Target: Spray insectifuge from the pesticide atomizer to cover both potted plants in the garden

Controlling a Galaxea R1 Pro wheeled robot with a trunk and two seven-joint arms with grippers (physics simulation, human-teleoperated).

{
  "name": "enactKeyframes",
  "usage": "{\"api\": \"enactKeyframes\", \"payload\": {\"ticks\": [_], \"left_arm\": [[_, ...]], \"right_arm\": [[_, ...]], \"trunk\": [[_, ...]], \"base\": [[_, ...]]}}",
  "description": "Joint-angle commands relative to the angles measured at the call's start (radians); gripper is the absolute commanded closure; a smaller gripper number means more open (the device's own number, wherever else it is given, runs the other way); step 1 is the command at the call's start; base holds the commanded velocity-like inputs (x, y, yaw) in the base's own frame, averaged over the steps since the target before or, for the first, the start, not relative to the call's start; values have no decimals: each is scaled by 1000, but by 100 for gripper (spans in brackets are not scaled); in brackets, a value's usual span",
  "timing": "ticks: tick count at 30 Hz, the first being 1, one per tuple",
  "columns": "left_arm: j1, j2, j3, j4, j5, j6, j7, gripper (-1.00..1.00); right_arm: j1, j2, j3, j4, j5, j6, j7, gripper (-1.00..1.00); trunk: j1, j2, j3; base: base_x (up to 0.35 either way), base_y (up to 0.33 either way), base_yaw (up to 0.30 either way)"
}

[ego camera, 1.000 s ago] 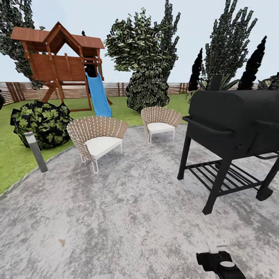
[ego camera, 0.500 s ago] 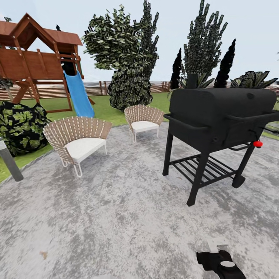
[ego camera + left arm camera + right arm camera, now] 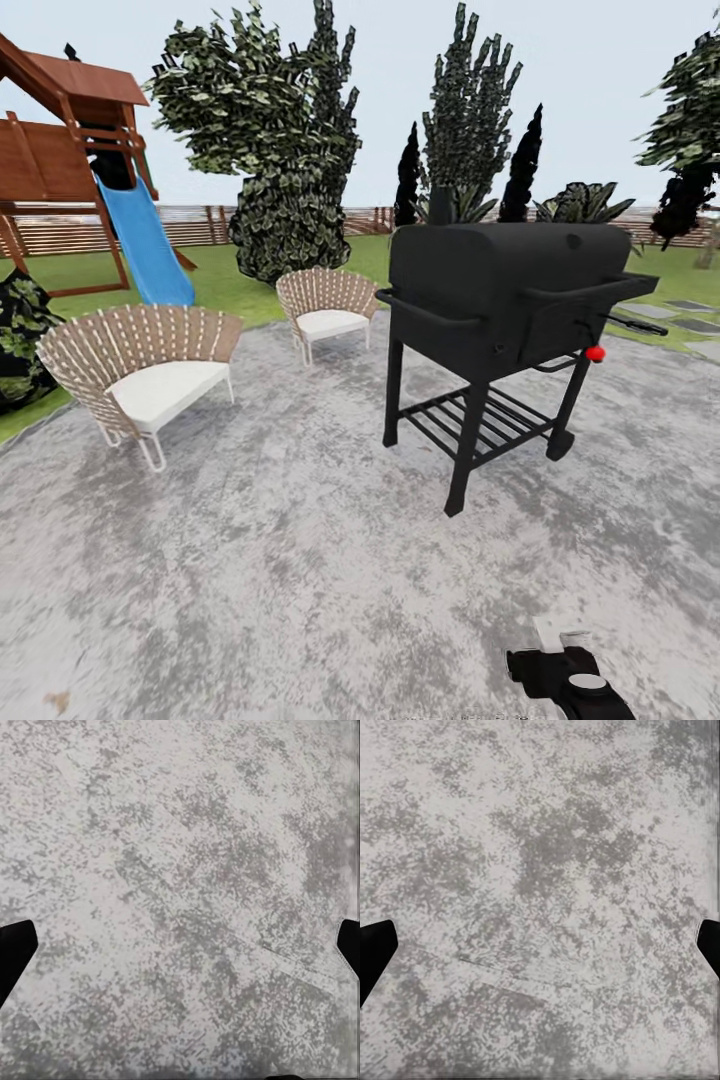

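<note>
The garden lawn [image 3: 225,285] lies beyond grey stone paving [image 3: 300,560], ringed by a brown slat fence [image 3: 200,225]. The pesticide atomizer is out of view. Two rosettes of pointed green leaves [image 3: 585,203] [image 3: 462,205] rise behind a black grill [image 3: 500,285]; their bases are hidden, so I cannot tell whether they are the potted plants. My left gripper [image 3: 180,952] and right gripper [image 3: 540,952] hang open over bare paving, fingertips far apart with nothing between them. My right arm [image 3: 568,678] shows at the head view's lower edge.
Two wicker chairs [image 3: 140,370] [image 3: 325,310] stand on the paving at left. The grill has a small red knob [image 3: 595,353] on its right side. A wooden playhouse [image 3: 60,150] with a blue slide [image 3: 145,245], tall trees [image 3: 275,150] and stepping stones [image 3: 690,305] lie beyond.
The camera has swung right, so the whole scene slid left: the grey bollard lamp and most of the round bush left the picture, and the grill's right side and more lawn came in.
</note>
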Motion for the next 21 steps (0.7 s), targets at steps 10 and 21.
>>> {"api": "enactKeyframes", "payload": {"ticks": [10, 21], "left_arm": [[0, 0, -3, 8, -3, -13, -1, -100], [0, 0, -3, 10, -3, -13, -1, -100]], "right_arm": [[0, 0, 0, -2, 0, 0, 0, -100], [0, -1, 0, -2, 0, 2, 0, -100]], "trunk": [[0, 0, -6], [0, 0, -13]], "base": [[0, 0, -284], [-12, -14, -284]]}}
